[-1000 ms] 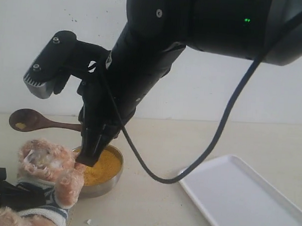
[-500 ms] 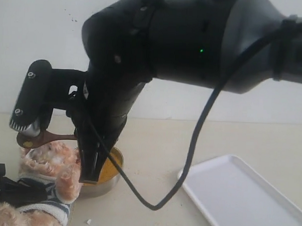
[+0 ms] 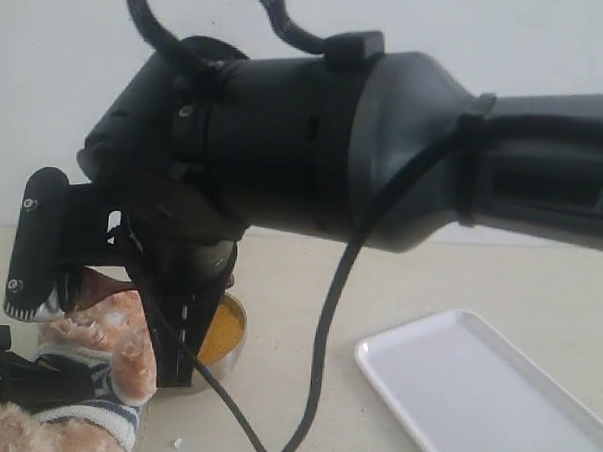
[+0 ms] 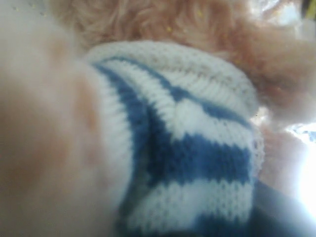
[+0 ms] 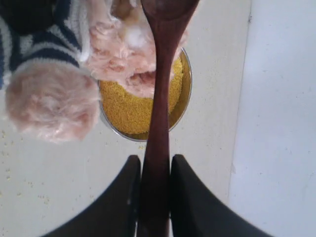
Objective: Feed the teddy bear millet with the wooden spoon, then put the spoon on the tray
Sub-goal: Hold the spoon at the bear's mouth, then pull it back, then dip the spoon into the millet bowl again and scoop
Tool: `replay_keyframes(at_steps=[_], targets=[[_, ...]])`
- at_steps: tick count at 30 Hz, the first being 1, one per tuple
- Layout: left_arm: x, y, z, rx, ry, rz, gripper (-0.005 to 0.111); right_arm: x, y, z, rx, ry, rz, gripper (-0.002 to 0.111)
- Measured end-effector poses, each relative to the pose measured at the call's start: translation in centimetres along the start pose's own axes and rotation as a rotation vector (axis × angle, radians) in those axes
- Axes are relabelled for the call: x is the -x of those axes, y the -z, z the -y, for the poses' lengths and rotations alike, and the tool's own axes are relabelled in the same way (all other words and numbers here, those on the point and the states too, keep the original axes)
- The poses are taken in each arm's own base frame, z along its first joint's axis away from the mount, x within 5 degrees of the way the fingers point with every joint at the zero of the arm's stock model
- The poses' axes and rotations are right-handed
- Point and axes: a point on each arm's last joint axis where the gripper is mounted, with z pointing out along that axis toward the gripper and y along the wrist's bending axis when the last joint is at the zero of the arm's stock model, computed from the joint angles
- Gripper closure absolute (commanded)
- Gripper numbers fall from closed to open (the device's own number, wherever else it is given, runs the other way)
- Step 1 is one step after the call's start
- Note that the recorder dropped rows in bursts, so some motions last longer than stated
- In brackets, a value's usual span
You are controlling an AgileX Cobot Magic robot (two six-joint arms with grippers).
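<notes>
wooden spoon [image 5: 159, 98]: dark reddish-brown with a slim handle, clamped between the right gripper's [image 5: 155, 160] two black fingers; its oval end is up at the bear's muzzle, left of the steel bowl.
teddy bear [image 3: 106, 343]: fuzzy light-brown plush in a navy-and-white striped knit shirt, at the table's [image 3: 299, 286] front-left, just beside the bowl.
millet [image 5: 128, 111]: fine yellow-orange grains filling the steel bowl [image 5: 185, 89]; a few strays lie on the table.
left gripper [image 3: 15, 379]: black, against the bear's shirt; i cannot tell its grip.
step in hand: feeding, i judge. hold the spoon level and tip it gently at the mouth, so grains stay off the fur.
tray [image 3: 474, 394]: white and low-rimmed, toward the table's front-right, well apart from the bowl.
</notes>
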Motion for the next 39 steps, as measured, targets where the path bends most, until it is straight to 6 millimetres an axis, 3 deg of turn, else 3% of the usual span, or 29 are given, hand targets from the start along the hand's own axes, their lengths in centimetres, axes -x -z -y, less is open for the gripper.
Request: replay_keyframes(at_steps=[17, 24, 29, 34, 39], targets=[[0.0, 0.0, 0.0, 0.000, -0.001, 0.001, 0.103, -0.6, -1.8, -3.3, -0.161, 0.026, -0.116, 0.108], [0.1, 0.0, 0.1, -0.002, -0.005, 0.002, 0.103, -0.4, -1.8, -3.4, -0.201, -0.048, -0.099, 0.108], [0.4, 0.0, 0.2, -0.005, -0.014, 0.007, 0.103, -0.8, 0.2, -1.9, -0.259, -0.057, -0.067, 0.108], [1.4, -0.1, 0.6, -0.005, -0.043, 0.025, 0.103, -4.3, 3.0, 1.7, -0.277, -0.178, -0.056, 0.108], [3.3, -0.1, 0.7, 0.072, -0.066, 0.086, 0.103, -10.0, 3.3, 3.4, -0.046, -0.222, -0.159, 0.108]])
